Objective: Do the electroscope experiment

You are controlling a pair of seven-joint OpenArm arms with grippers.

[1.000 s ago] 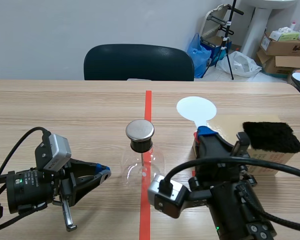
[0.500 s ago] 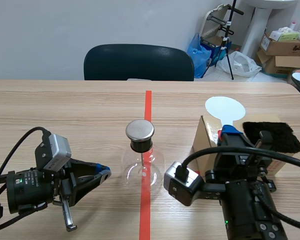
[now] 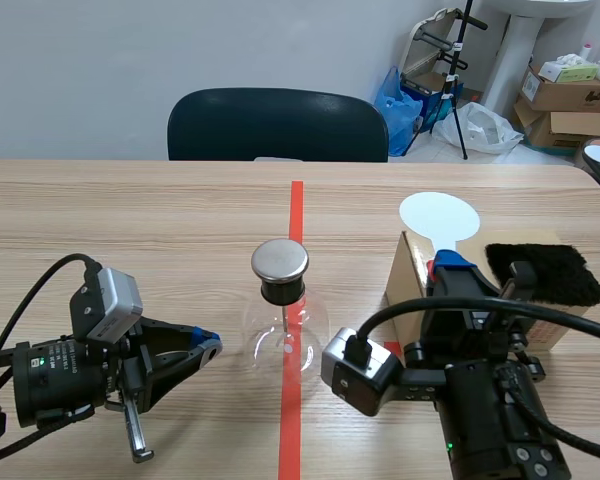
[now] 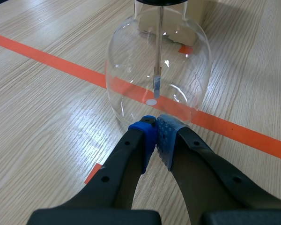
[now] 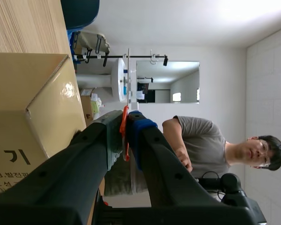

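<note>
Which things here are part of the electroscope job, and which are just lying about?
Job: electroscope flask, white paddle in right gripper, probably black fur pad on cardboard box.
Lying about: chair, boxes and bags behind.

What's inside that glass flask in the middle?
A thin rod hangs down inside the flask, with a small foil strip at its end. The black stopper hides the rod's top.

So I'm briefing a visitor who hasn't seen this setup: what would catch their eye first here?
The clear glass flask with a metal cap, standing on the red tape line at the table's middle. Next, the white round paddle held in the right gripper beside the cardboard box, on which lies a black furry pad.
</note>
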